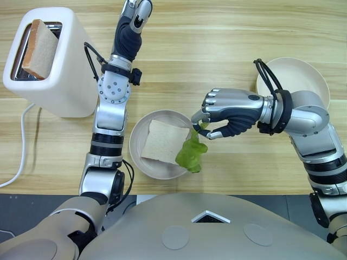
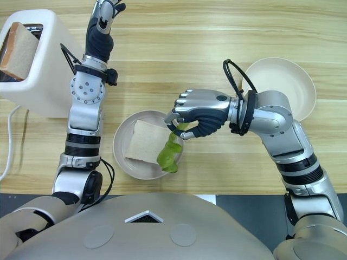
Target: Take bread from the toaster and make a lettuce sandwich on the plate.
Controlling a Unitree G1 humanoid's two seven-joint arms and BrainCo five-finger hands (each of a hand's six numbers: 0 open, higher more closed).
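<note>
Wooden worktop (image 1: pixel 217 54), lettuce step: right hand (image 1: pixel 227 111) fingers (image 1: pixel 217 134) pinch the lettuce leaf (image 1: pixel 191 154) over the plate (image 1: pixel 135 142); next we'd lay it on the bread slice (image 1: pixel 160 142).

Pale wooden table (image 1: pixel 217 49), white toaster (image 1: pixel 59 81) far left, cord (image 1: pixel 21 146) trailing, plate (image 1: pixel 135 143) near front edge, bowl (image 1: pixel 298 78) at right

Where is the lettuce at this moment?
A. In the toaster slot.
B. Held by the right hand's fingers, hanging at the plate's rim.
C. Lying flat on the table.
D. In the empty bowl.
B: the right hand pinches the lettuce, which dangles over the rim of the plate beside the bread slice.
</note>
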